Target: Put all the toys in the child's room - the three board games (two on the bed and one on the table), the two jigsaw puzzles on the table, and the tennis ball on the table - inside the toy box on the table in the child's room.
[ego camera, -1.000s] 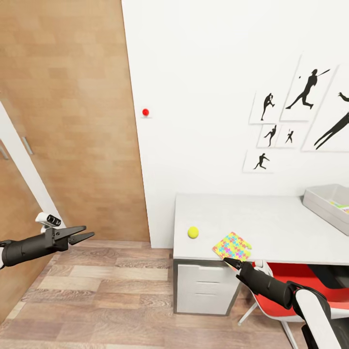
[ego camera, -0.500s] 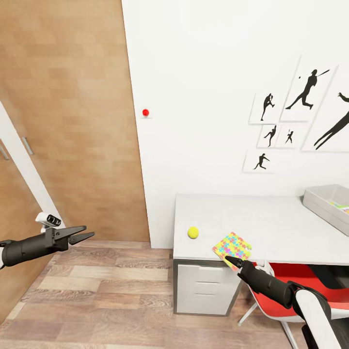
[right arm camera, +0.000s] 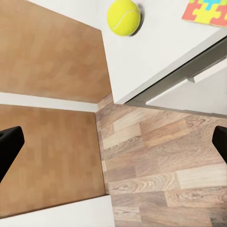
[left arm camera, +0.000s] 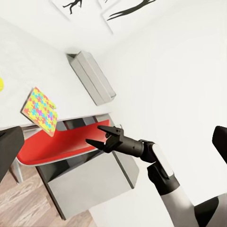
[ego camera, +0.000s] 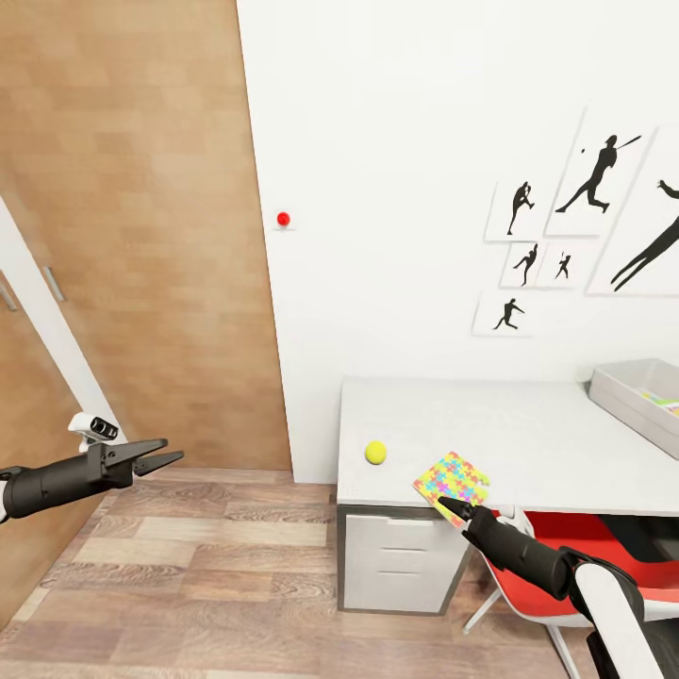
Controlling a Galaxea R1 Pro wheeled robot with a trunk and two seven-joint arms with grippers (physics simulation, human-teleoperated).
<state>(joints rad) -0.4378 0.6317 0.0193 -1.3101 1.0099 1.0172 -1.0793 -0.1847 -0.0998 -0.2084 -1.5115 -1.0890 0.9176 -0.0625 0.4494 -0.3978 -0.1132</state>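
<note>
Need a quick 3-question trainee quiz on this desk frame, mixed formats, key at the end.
1. True or false: the multicoloured square jigsaw puzzle box overhangs the front edge of the long pale grey table.
2. Which task item lies nearest the table's left end? A) yellow tennis ball B) pale grey plastic toy box C) the puzzle box
3. Fill in: the right gripper is at the puzzle box's ____ corner.

Key: 1 true. 2 A. 3 near (front), by the head view; the left gripper, jaws open, is off to the left over the wood-plank floor.
</note>
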